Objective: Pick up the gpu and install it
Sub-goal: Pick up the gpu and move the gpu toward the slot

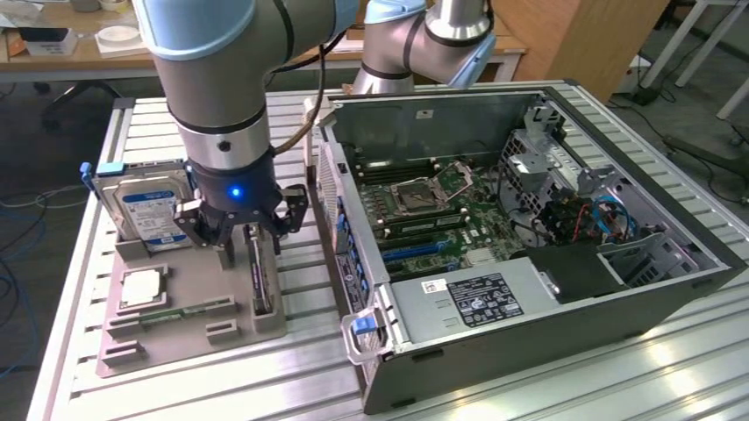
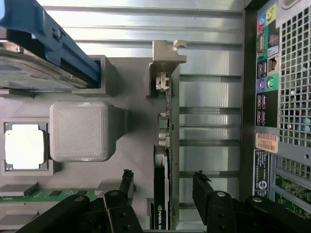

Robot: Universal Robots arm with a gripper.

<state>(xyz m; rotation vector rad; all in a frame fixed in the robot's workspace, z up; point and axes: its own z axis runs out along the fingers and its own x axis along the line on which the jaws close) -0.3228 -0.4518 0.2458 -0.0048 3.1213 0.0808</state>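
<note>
Gripper (image 2: 163,175) stands wide open astride the upright gpu (image 2: 160,199); off-centre closure could tilt the card in its holder (image 2: 131,87).

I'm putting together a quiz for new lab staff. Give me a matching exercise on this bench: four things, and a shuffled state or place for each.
1 gpu
2 hard drive
3 memory stick
4 computer case

A standing on edge in the tray
B side open, motherboard exposed
C on edge, straddled by the open hand
D upright, blue-white label

Pairs: 1-C, 2-D, 3-A, 4-B
</note>
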